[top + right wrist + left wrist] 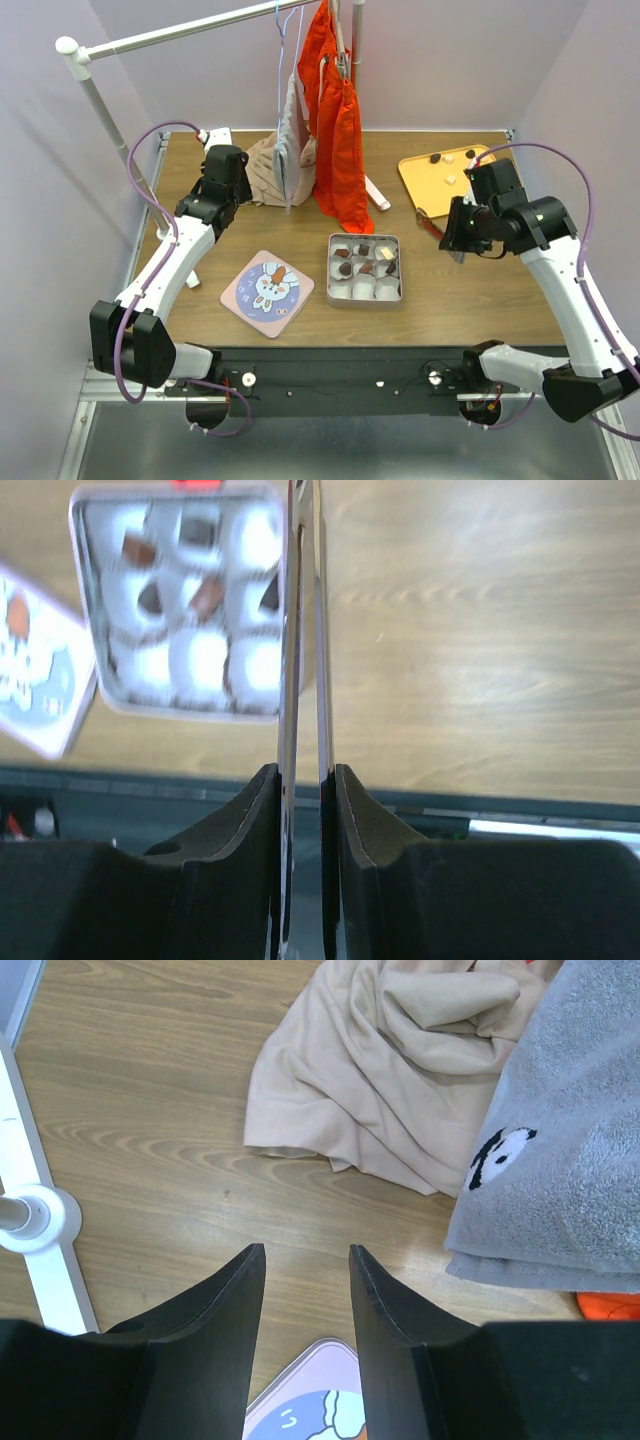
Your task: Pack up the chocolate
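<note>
Lilac walls closed in on the wooden worktop (480, 290) as I ran the packing job from afar. By my reckoning it was roughly half done. Several dark pieces of chocolate (344, 268) sat in the paper cups (362, 290) of the tin (330, 272), other cups looked empty, and a few pieces lay on the yellow tray (418, 180) at the far right. My right gripper (305, 770), between tray and tin, had its fingers clamped on metal tweezers (305, 630); whether the tips carried a piece I could not tell. My left gripper (305, 1255) hung idle, fingers apart, near a beige cloth (400, 1080). Bare wood lay between tray and tin; hanging clothes (340, 130) crowded the tin's far side.
</note>
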`<state>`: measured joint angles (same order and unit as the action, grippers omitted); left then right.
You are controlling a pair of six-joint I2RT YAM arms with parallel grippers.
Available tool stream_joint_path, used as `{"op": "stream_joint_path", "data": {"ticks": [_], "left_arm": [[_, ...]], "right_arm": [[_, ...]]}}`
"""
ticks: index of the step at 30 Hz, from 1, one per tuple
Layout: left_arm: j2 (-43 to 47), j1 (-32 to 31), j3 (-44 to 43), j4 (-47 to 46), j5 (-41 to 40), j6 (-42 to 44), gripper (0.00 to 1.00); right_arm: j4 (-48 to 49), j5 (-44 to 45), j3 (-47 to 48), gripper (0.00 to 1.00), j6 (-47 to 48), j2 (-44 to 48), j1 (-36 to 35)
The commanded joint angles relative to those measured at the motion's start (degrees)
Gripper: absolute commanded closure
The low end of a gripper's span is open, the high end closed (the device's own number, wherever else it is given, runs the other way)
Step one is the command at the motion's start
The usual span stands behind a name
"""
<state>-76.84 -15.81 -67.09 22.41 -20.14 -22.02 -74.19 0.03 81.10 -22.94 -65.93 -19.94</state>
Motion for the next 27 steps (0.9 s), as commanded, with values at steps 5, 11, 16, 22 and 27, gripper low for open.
{"op": "stream_joint_path", "data": {"ticks": [5, 11, 16, 22, 27], "left_arm": [[0.5, 0.9, -0.8, -0.7, -1.8, 2.4, 0.51], [0.7, 1.2, 0.0, -1.8, 3.8, 2.0, 0.51], [0.5, 1.2, 1.1, -2.2, 5.0, 1.8, 0.51], [0.5, 1.2, 1.6, -2.7, 7.0, 1.5, 0.51], [-1.3, 1.2, 1.0, -2.9, 7.7, 2.0, 0.51]], "right_arm": [[12.0, 19.0, 5.0, 0.63, -4.0, -7.0, 2.1], [21.0, 19.2, 7.2, 0.62, -0.9, -15.6, 12.1], [25.0, 19.7, 6.2, 0.58, -0.2, -19.9, 19.2], [28.0, 15.6, 4.0, 0.55, 0.9, -22.1, 27.0], [28.1, 14.9, 3.7, 0.51, 1.0, -24.3, 27.4]]}}
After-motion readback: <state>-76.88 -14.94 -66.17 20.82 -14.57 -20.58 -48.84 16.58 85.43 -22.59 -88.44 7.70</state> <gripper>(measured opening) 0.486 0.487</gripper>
